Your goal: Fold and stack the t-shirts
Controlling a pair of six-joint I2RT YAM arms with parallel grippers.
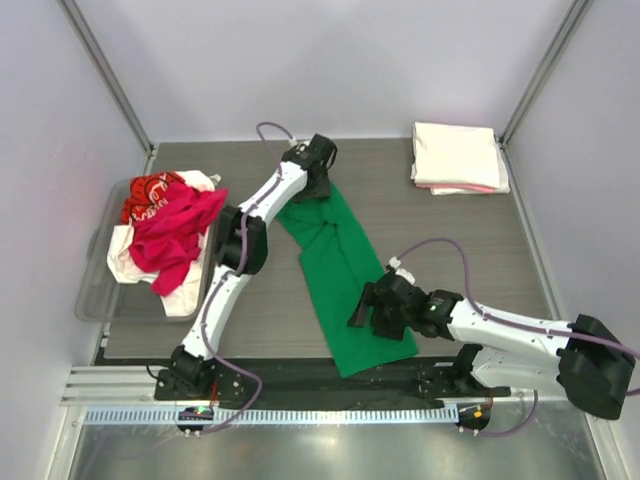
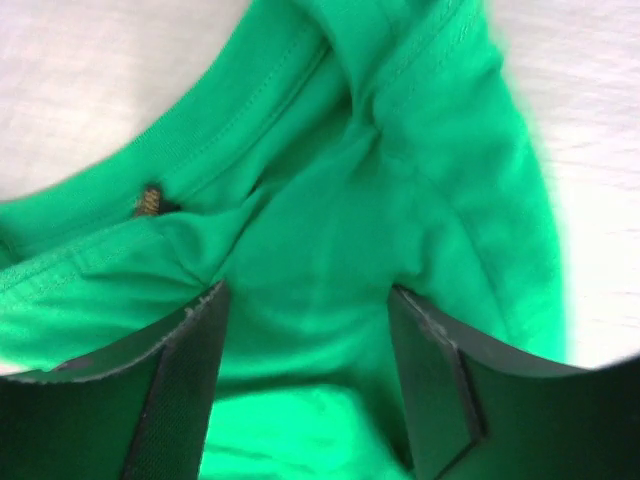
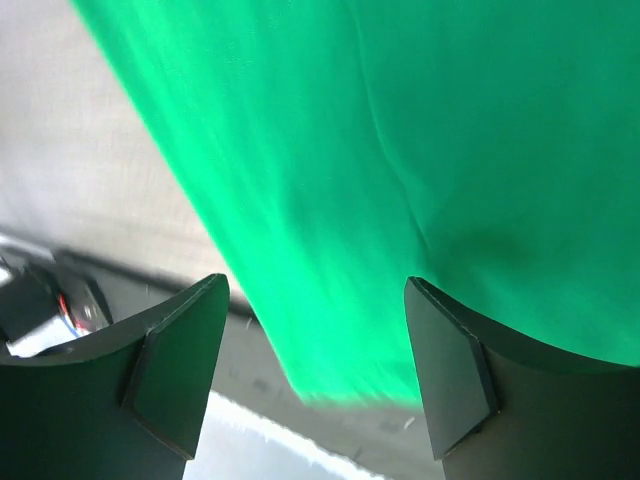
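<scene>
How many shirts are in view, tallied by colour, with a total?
Green t-shirt, on the table: 1
Magenta shirt, in the clear bin: 1
Red printed shirt, in the bin: 1
White shirt, in the bin: 1
Cream-white folded shirt: 1
Pink folded shirt, only an edge showing: 1
Total: 6

The top camera looked down from high up, behind the near edge, and saw the whole table from far off. The left wrist camera looked down from very close at the neck end of the green t-shirt. The right wrist camera looked down from very close at the shirt's near end. All three views shared that shirt.
</scene>
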